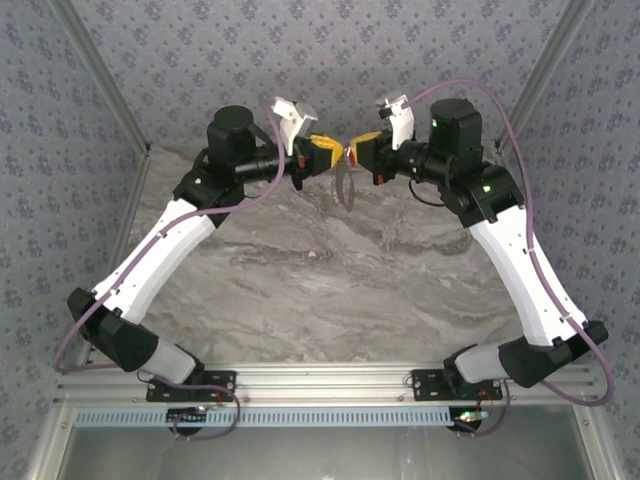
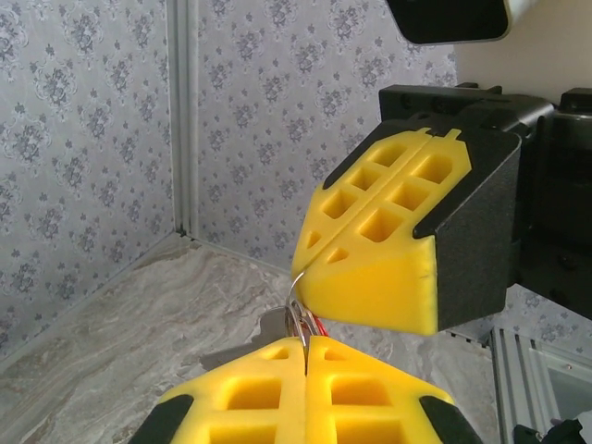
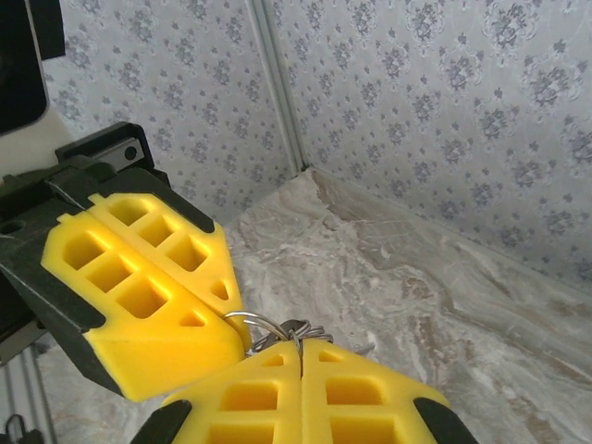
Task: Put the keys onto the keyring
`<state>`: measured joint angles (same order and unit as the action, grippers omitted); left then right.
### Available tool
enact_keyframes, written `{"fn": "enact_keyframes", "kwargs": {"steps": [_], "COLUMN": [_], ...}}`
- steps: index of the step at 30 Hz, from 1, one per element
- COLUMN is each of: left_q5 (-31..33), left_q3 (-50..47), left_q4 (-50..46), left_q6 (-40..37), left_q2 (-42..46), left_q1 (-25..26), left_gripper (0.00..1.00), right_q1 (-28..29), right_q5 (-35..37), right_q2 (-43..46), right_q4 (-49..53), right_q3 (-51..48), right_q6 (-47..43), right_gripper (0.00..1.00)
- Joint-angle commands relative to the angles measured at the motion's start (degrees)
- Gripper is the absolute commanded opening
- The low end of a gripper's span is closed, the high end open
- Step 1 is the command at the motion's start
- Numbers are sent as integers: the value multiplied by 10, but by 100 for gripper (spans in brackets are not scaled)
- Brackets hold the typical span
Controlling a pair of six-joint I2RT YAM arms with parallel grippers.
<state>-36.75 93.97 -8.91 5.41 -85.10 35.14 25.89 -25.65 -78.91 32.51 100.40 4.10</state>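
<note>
My two grippers meet tip to tip in the air above the far middle of the marble table (image 1: 300, 280). The left gripper (image 1: 334, 151) is shut on the thin wire of the keyring (image 2: 298, 301). The right gripper (image 1: 360, 143) is shut on the same keyring, whose coils (image 3: 310, 330) bunch at its fingertips. In the left wrist view the left gripper (image 2: 306, 342) pinches the wire, which curves up to the right gripper's yellow fingers (image 2: 379, 277). A tiny red key (image 2: 320, 325) shows just behind the wire. A grey loop (image 1: 347, 186) hangs below the tips.
Patterned walls close in the table at the back and both sides, with metal corner posts (image 2: 182, 120). The left gripper's yellow fingers (image 3: 139, 287) crowd the right wrist view. An aluminium rail (image 1: 320, 385) with the arm bases runs along the near edge.
</note>
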Motion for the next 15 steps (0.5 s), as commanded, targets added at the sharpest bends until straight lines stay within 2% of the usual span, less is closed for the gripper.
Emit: {"fn": "enact_keyframes", "kwargs": {"steps": [1,15], "left_q5": [-22,7], "left_q3": [16,-6], "left_q4": [23,80], "left_q6": [-10,10], "left_q2": [9,16], "left_q1": [5,5], "left_gripper": [0,0], "right_q1": [-20,-50], "right_q5": [-9,-156], "right_q2": [9,-12], "right_q4": [-27,-29], "right_q3": [-11,-10], "right_q6": [29,84], "right_gripper": [0,0]}}
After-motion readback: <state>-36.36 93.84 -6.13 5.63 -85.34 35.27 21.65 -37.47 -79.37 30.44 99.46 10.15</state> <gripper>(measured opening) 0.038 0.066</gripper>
